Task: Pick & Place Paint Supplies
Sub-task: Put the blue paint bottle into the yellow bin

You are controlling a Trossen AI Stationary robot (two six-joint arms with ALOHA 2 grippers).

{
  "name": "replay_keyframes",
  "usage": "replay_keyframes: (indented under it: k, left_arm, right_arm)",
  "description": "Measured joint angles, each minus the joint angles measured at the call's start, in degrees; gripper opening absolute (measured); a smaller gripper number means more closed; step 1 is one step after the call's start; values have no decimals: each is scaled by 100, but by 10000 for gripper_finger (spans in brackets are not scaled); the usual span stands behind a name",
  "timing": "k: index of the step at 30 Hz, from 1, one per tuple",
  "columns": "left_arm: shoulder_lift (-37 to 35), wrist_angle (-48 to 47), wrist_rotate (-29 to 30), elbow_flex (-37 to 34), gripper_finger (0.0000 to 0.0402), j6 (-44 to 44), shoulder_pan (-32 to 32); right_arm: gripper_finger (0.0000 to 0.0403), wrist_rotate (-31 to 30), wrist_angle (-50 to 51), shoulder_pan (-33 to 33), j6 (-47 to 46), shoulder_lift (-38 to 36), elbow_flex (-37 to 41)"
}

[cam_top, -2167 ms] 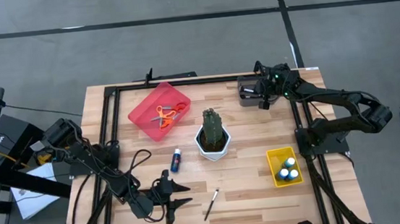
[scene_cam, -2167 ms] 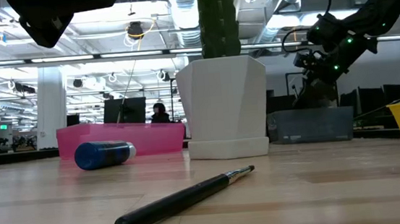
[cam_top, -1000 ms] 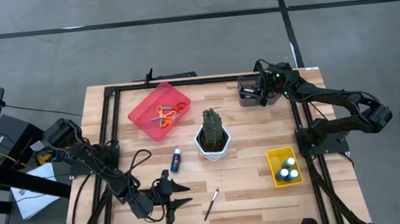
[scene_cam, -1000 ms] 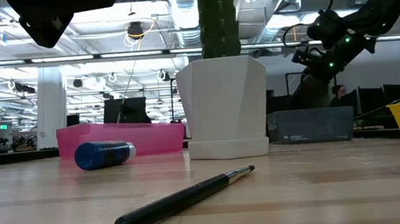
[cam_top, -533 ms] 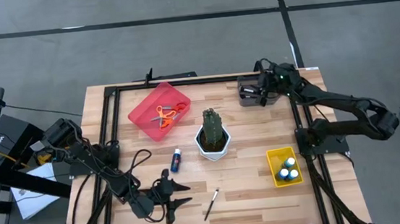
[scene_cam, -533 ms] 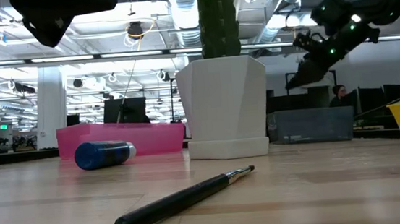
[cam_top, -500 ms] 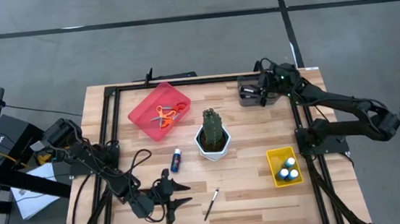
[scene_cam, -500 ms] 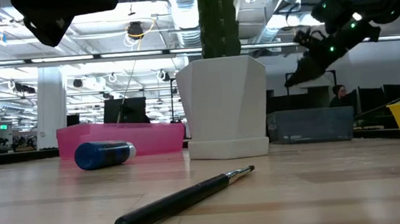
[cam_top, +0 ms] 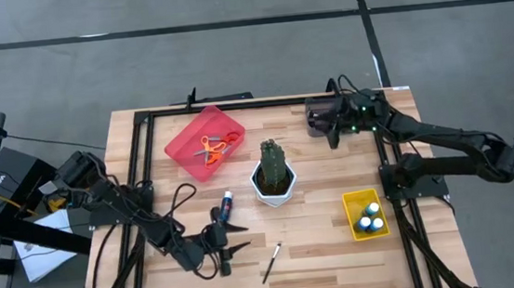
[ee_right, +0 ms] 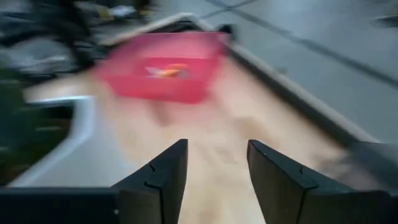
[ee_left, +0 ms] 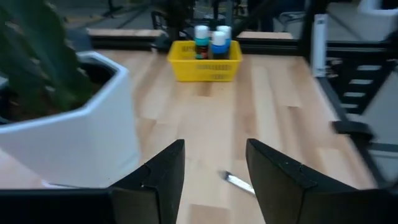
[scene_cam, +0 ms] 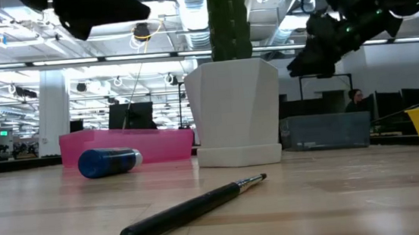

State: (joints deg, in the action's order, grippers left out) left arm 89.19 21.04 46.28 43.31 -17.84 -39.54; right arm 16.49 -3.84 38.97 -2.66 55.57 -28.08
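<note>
Fingers of our left gripper (cam_top: pixel 231 240) stand parted with nothing between them, hovering over the near part of the wooden table (cam_top: pixel 321 241), between the lying blue paint bottle (cam_top: pixel 227 203) and the dark-handled paintbrush (cam_top: pixel 271 262). Our right gripper (cam_top: pixel 332 128), also parted and empty, hangs by the grey bin (cam_top: pixel 316 115) at the far edge.

Orange-handled scissors (cam_top: pixel 210 149) already lie in the red tray (cam_top: pixel 185 146), and capped paint bottles (cam_top: pixel 370 217) stand in the yellow basket (cam_top: pixel 350 205). That leaves the loose bottle and the brush to sort.

We judge the risks to be these: the bottle lies on its side and may roll off from a shallow pinch, and the thin brush lies flat on the wood, so the fingers may scrape past it. The cactus in its white pot (cam_top: pixel 273 175) stands just beside the bottle and could be knocked by a wide swing.

We can read no writing or label.
</note>
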Motion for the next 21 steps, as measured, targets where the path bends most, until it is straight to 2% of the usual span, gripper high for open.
replay_keyframes:
  k: [4, 11, 21]
  left_arm:
    - [-72, -70, 171, 0, 170, 502, 120]
    - [-651, -460, 173, 2, 202, 856, 106]
    - [-1387, -609, -20, 2, 227, 1651, -448]
  right_arm:
    - [174, 598, 73, -479, -403, -21, 0]
    - [195, 600, 376, -1547, -883, -28, -2]
    - [182, 523, 385, -3154, -1637, -94, -2]
